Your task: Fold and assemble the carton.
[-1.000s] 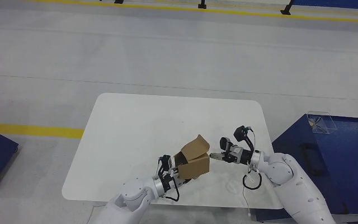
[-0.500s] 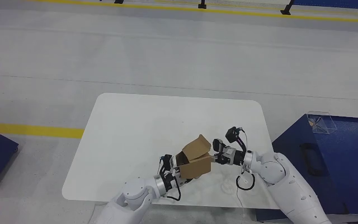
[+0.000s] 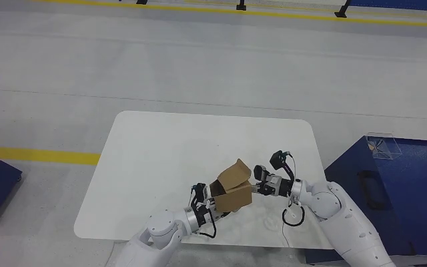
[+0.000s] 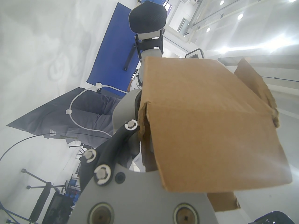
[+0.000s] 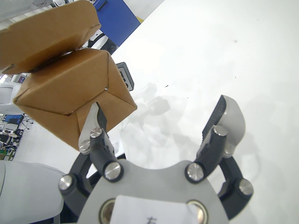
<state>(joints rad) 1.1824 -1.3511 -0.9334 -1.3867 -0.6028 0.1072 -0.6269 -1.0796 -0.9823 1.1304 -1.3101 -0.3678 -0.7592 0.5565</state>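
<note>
Carton [image 3: 233,188] is hanging in the air over the near part of the table [image 3: 167,153], right of its middle, between the two grippers. Left gripper [image 3: 211,201] is clamping it from the near left and carrying its weight. Right gripper [image 5: 161,108] is sitting just right of it with jaws spread wide, gripping nothing. One finger [image 5: 97,117] is touching the carton's folded end near a seam, and the other is standing apart over bare table.

By my reading, the body is squared up into a box, and the end facing the right gripper is looking folded shut, its panels lying flat. The top flap [image 5: 46,29] is standing ajar above the body, not tucked. A second flap [image 4: 222,201] is poking out loose by the left gripper, and whether that end is closed I cannot tell. The task is looking well past halfway, with the top flap's closing left to do.
</note>
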